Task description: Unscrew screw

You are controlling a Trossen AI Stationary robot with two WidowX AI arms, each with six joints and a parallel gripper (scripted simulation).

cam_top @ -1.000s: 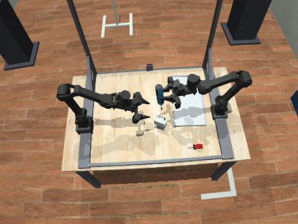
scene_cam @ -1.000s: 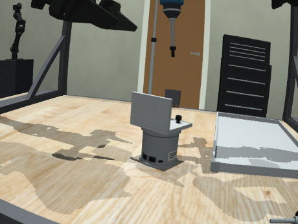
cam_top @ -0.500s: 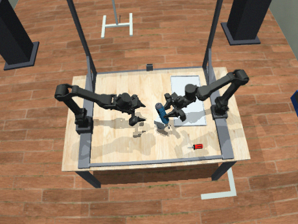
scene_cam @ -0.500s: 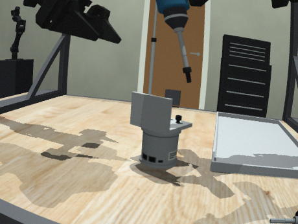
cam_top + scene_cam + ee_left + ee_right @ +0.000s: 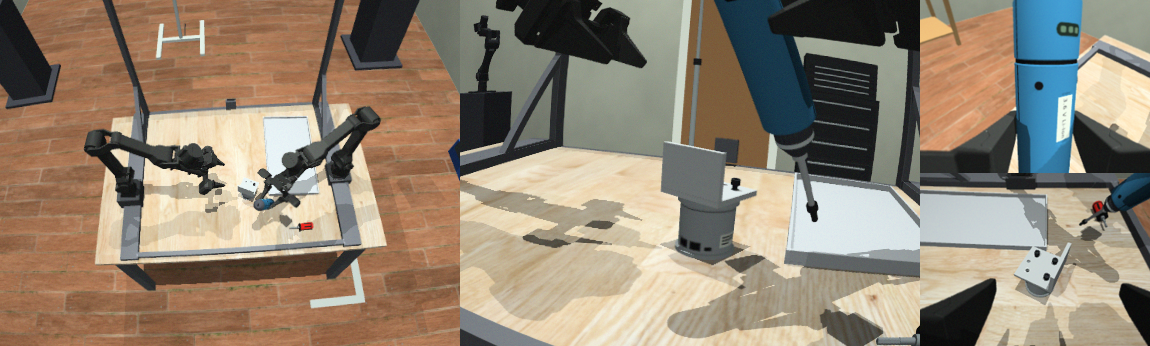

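Left gripper (image 5: pixel 268 201) (image 5: pixel 772 21) (image 5: pixel 1044 123): closed on blue screwdriver (image 5: pixel 262 204) (image 5: pixel 770 65) (image 5: pixel 1045 89) (image 5: pixel 1132 193), bit clear of the screws; right gripper (image 5: pixel 223 174) (image 5: pixel 627 64) (image 5: pixel 1057 285): open; module (image 5: pixel 706 225) (image 5: pixel 1033 290): upright on table (image 5: pixel 190 227) (image 5: pixel 625 295) (image 5: pixel 1094 96) (image 5: pixel 966 266), beside tray (image 5: pixel 287 142) (image 5: pixel 850 220) (image 5: pixel 978 219), bracket (image 5: pixel 247 187) (image 5: pixel 692 172) (image 5: pixel 1036 268) on top

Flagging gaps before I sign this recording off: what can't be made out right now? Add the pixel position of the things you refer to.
- Exterior: the bracket's (image 5: pixel 245 189) (image 5: pixel 692 172) (image 5: pixel 1037 266) upright plate hides all but one screw (image 5: pixel 735 183) (image 5: pixel 1054 261).
- Left wrist: the bottom edge cuts off the electric screwdriver's (image 5: pixel 262 204) (image 5: pixel 767 65) (image 5: pixel 1043 108) (image 5: pixel 1132 194) tip.
- Exterior: the right edge cuts off the red screwdriver's (image 5: pixel 306 226) (image 5: pixel 895 341) (image 5: pixel 1097 207) handle.
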